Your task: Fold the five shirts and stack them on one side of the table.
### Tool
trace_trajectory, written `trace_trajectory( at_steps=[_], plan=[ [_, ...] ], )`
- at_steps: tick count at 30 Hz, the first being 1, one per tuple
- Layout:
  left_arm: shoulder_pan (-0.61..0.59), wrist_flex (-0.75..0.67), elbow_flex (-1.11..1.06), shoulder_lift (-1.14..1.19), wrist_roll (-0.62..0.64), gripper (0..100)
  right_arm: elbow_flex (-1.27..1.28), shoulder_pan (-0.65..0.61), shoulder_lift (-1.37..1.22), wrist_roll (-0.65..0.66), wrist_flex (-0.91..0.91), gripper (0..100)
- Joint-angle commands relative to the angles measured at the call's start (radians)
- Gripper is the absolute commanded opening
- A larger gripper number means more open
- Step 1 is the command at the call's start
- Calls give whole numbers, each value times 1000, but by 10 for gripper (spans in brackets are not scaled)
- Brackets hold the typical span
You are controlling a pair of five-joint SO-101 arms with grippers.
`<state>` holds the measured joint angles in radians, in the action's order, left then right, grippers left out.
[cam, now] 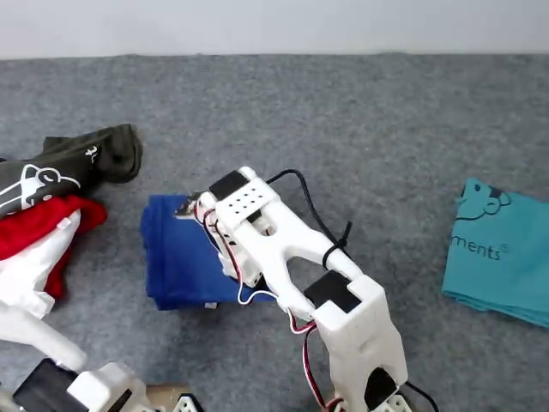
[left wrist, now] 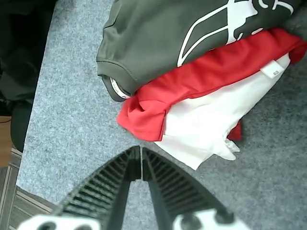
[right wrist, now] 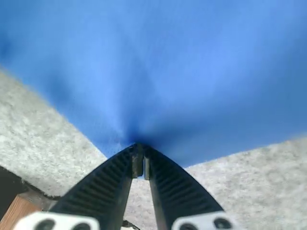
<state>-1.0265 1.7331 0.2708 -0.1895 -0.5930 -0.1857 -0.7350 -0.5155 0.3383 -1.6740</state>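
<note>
The worktop (cam: 386, 129) has a grey, rough, felt-like cover. The blue shirt (cam: 176, 257), the teal shirt (cam: 502, 257) and the red shirt (left wrist: 192, 86) are soft matt cloth. The right arm (cam: 360, 326) is smooth white plastic, and its fingers (right wrist: 105, 184) are ribbed black plastic.

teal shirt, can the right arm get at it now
Probably not yet: the right hand is shut on the blue shirt. Nothing lies between it and the teal shirt, so letting go should do.
</note>
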Motion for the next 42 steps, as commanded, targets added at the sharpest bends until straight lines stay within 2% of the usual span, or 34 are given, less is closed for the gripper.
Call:
trace_trajectory(
  at_steps=[1, 8, 11, 13, 18, 20, 25, 32, 38, 40, 42],
  plan=[
    [0, 5, 10, -43, 6, 17, -21, 4, 27, -6, 10, 9],
    [0, 5, 7, -41, 6, 17, -192, 50, 165, -12, -113, 9],
    [0, 3, 5, -40, 6, 17, -215, 87, 220, -84, -120, 16],
    [0, 3, 5, -40, 6, 17, -213, 105, 245, -135, -122, 75],
    [0, 3, 5, -40, 6, 17, -183, 102, 252, -318, -119, 350],
    [0, 3, 5, -40, 6, 17, -183, 81, 219, -331, -110, 401],
    [0, 3, 5, -40, 6, 17, -187, 24, 101, -364, -38, 379],
    [0, 3, 4, -40, 6, 17, -187, 27, -56, -404, 110, 373],
    [0, 3, 4, -40, 6, 17, -192, 27, -194, -404, 142, 370],
    [0, 3, 4, -40, 6, 17, -218, 27, -225, -404, 124, 322],
    [0, 3, 4, -40, 6, 17, -264, 42, -246, -399, 90, 207]
  ],
)
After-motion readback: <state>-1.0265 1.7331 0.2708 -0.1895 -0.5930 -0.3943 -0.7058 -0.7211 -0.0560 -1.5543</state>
